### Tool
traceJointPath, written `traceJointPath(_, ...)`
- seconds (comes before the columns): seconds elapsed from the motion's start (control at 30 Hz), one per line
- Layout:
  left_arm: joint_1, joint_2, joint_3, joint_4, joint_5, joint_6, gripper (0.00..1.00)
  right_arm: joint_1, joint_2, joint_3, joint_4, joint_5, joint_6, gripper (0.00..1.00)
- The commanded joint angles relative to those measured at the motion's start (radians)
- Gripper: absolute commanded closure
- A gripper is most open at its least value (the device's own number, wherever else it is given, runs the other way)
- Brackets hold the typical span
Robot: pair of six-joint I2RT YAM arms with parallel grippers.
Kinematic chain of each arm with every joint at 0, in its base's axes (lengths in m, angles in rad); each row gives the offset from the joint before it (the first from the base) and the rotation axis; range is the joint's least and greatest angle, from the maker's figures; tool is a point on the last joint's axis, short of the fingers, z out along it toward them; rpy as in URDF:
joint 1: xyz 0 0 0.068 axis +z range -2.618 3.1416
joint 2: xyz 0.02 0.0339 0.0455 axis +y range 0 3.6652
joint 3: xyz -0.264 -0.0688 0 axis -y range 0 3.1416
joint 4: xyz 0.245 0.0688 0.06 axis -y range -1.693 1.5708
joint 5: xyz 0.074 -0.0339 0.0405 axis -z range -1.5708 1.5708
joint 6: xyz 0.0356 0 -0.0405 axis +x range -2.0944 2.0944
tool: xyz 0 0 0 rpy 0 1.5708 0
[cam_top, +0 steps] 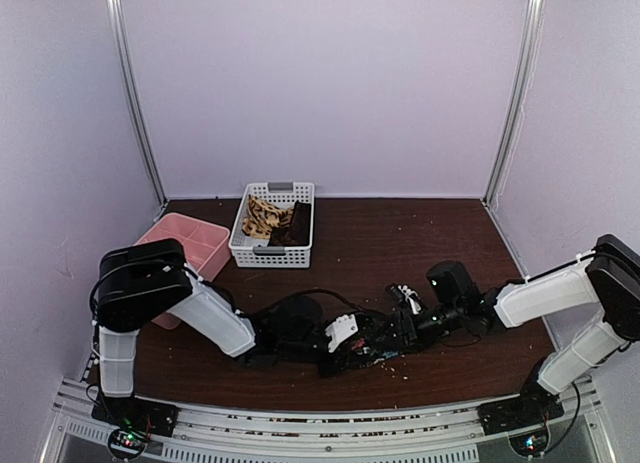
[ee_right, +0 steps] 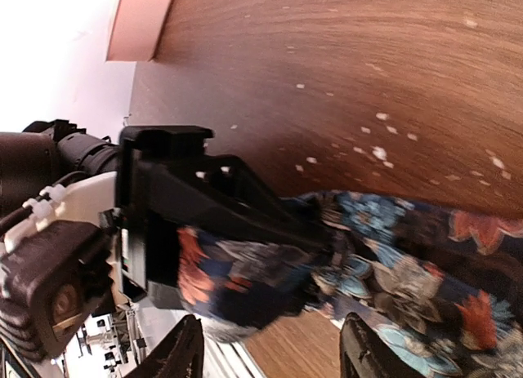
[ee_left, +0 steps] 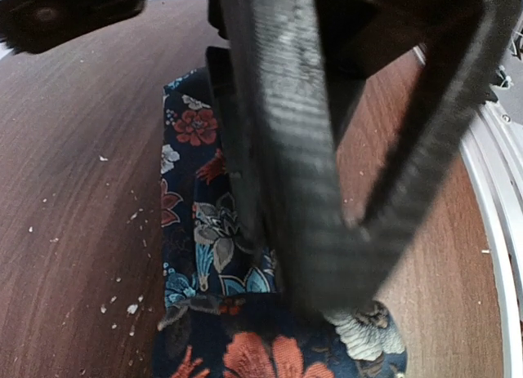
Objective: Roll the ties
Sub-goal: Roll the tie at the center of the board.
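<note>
Left wrist view: floral tie (ee_left: 196,231) is dark navy with red, blue and white blossoms. It lies lengthwise on the brown table (ee_left: 73,190), and its near end is doubled over into a thick fold. Left gripper (ee_left: 347,255) sits right on top of it, jaws drawn narrow and clamped on that folded end. White specks (ee_left: 131,309) are scattered just beside the fabric. Right wrist view: same tie runs flat toward the right gripper (ee_right: 274,349), whose fingers stand wide apart, gripping nothing; the bunched end is under the other arm's black finger. Top external view: both arms are low and meet at front-centre of the table, with the tie mostly hidden beneath them. At the back, the white basket (cam_top: 245,245) holds the tan tie (cam_top: 262,218) and the dark brown tie (cam_top: 296,229), side by side. Pink tray (cam_top: 205,245) sits just left of it.
</note>
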Motion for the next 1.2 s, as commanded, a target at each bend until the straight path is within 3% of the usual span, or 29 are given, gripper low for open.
traceJointPath(0.0,0.004,0.015,0.019,-0.224,0.013,0.028,0.70,0.024,0.056,0.039,0.114,-0.046,0.071,0.43)
traceJointPath(0.2,0.004,0.017,0.016,-0.224,0.015,0.029,0.70,0.042,0.117,0.068,0.158,-0.052,0.086,0.48)
traceJointPath(0.27,0.004,0.018,0.014,-0.222,0.014,0.029,0.70,0.042,0.135,0.071,0.153,-0.050,0.076,0.59)
traceJointPath(0.37,0.004,0.015,0.013,-0.220,0.015,0.033,0.69,0.042,0.160,0.067,0.126,-0.035,0.053,0.86)
traceJointPath(0.43,0.004,0.012,0.009,-0.209,0.014,0.035,0.67,0.041,0.175,0.060,0.110,-0.028,0.042,0.99)
traceJointPath(0.5,0.004,0.008,0.002,-0.183,0.012,0.040,0.61,0.038,0.191,0.046,0.108,-0.027,0.034,1.00)
traceJointPath(0.6,0.004,-0.010,-0.023,-0.112,-0.006,0.044,0.39,0.024,0.207,0.017,0.116,-0.027,0.031,1.00)
traceJointPath(0.73,0.004,-0.046,-0.087,0.076,-0.048,0.034,0.23,-0.018,0.223,-0.019,0.125,-0.037,0.024,1.00)
traceJointPath(0.9,-0.005,-0.031,-0.163,0.350,-0.089,-0.008,0.16,-0.072,0.256,-0.033,0.102,-0.043,-0.007,1.00)
traceJointPath(1.17,-0.047,0.070,-0.085,0.427,-0.185,-0.014,0.15,-0.087,0.334,-0.012,0.088,-0.026,-0.034,1.00)
